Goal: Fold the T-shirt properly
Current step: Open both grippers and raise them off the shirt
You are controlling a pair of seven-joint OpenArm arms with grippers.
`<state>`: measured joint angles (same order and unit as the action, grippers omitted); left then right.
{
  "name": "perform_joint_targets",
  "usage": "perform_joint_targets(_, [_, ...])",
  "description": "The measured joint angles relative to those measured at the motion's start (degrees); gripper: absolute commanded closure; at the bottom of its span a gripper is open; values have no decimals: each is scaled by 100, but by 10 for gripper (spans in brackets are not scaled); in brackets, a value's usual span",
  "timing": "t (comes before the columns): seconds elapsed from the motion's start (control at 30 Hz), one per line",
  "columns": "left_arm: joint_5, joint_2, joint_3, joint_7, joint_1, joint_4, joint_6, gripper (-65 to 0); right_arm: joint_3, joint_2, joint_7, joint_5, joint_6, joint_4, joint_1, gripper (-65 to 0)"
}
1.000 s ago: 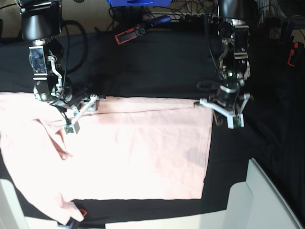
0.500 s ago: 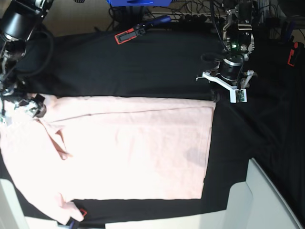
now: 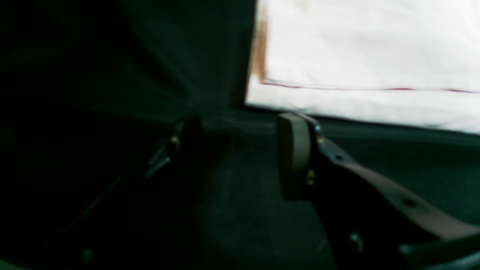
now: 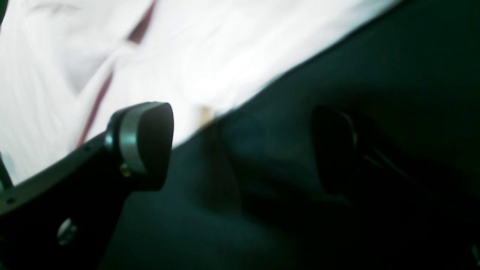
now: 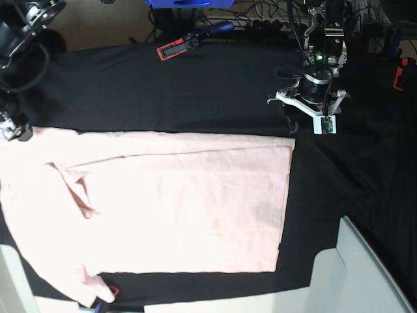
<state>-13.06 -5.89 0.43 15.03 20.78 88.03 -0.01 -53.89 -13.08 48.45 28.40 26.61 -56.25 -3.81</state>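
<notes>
Now flat on black-clothed counter (image 5: pixel 195 85): T-shirt (image 5: pixel 169 202), pale pink. Left gripper (image 5: pixel 306 116) beyond its far corner, jaws parted, empty. Right gripper (image 4: pixel 243 146) jaws wide, empty, at shirt edge.

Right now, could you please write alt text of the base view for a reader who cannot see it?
A pale pink T-shirt lies spread flat on a black table cloth, with a rumpled sleeve at its left side. The left gripper hovers just beyond the shirt's upper right corner, jaws open and empty, while the right gripper sits at the picture's left edge.
</notes>
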Motion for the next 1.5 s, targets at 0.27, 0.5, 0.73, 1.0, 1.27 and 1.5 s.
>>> perform_joint_targets(0.27, [2,-2,-7,0,4,-9,4,-319,-11,-566,-743,125,98,1248,-308,-547])
perform_joint_targets(0.5, [0,0,0,7,164,92,7,-317,-9,-739,-944,122,87,1679,-527,-547])
perform_joint_targets(0.73, [0,0,0,0,144,83,2,-314,-4,-634,-1010,66,79,1705,-680,-547])
perform_joint_targets(1.0, [-2,0,0,-2,216,85,2,-314,0,-466,-1025,66,81,1705,-831,-547])
perform_joint_targets(1.27, [0,28,0,-2,221,81,2,-319,-11,-417,-898,31,55,1720,-850,-296])
perform_joint_targets(1.5, [-1209,0,0,-2,177,61,13,-331,-9,-385,-839,-4,39,1753,-839,-9])
